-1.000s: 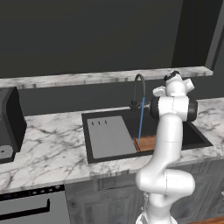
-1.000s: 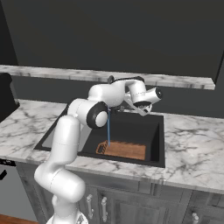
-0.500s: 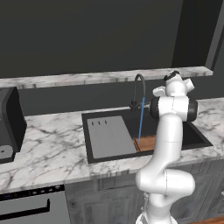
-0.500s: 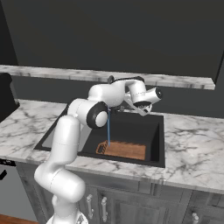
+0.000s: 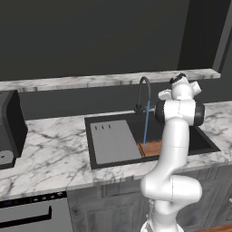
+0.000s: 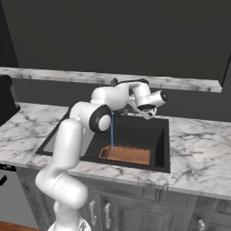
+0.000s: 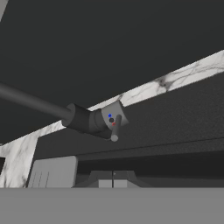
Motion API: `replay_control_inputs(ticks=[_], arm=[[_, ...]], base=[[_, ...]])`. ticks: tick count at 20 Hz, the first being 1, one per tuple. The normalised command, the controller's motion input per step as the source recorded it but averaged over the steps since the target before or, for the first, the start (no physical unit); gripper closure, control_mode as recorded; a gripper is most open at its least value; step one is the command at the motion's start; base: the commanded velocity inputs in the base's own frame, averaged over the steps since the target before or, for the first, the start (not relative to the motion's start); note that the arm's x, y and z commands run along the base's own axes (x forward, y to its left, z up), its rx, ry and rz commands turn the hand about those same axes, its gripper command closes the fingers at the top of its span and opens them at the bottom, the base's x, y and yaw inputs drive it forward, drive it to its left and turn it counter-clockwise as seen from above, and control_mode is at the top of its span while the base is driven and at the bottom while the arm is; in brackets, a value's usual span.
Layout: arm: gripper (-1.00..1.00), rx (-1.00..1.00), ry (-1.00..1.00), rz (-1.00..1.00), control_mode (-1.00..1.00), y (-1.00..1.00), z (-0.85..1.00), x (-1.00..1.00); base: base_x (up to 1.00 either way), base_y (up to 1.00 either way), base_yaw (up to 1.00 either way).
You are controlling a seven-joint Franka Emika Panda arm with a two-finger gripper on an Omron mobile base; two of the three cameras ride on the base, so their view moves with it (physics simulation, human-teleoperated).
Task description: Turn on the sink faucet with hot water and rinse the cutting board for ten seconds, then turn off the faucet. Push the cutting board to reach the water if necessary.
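One sink point(image 5: 113, 162), black and recessed, sits in one marble bench point(image 5: 50, 154). One sink faucet point(image 5: 143, 93) arches over it, and its base carries one lever point(image 7: 116, 129) with two small dots beside it, one blue and one red. One stream of water point(image 5: 145, 128) falls from the spout. Two flat pieces lie in the basin: one brown cutting board point(image 6: 128, 154) and one larger grey slab point(image 5: 113, 141), which has three slots near its far edge. One marble shelf point(image 5: 90, 81) runs along the wall behind. One dark appliance point(image 5: 11, 127) stands at the bench's left end. One robot arm point(image 5: 174, 149) with one gripper point(image 7: 113, 180).
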Motion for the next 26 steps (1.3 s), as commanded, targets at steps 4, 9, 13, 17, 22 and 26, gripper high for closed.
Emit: replay_control_inputs(ticks=[4, 9, 13, 17, 22, 26], arm=[[1.00, 0.00, 0.00, 0.00, -1.00, 0.00, 0.00, 0.00], [1.00, 0.00, 0.00, 0.00, -1.00, 0.00, 0.00, 0.00], [1.00, 0.00, 0.00, 0.00, -1.00, 0.00, 0.00, 0.00], [1.00, 0.00, 0.00, 0.00, -1.00, 0.00, 0.00, 0.00], [1.00, 0.00, 0.00, 0.00, -1.00, 0.00, 0.00, 0.00], [1.00, 0.00, 0.00, 0.00, -1.00, 0.00, 0.00, 0.00]], base=[[0.00, 0.00, 0.00], [0.00, 0.00, 0.00], [0.00, 0.00, 0.00], [0.00, 0.00, 0.00], [0.00, 0.00, 0.00], [0.00, 0.00, 0.00]])
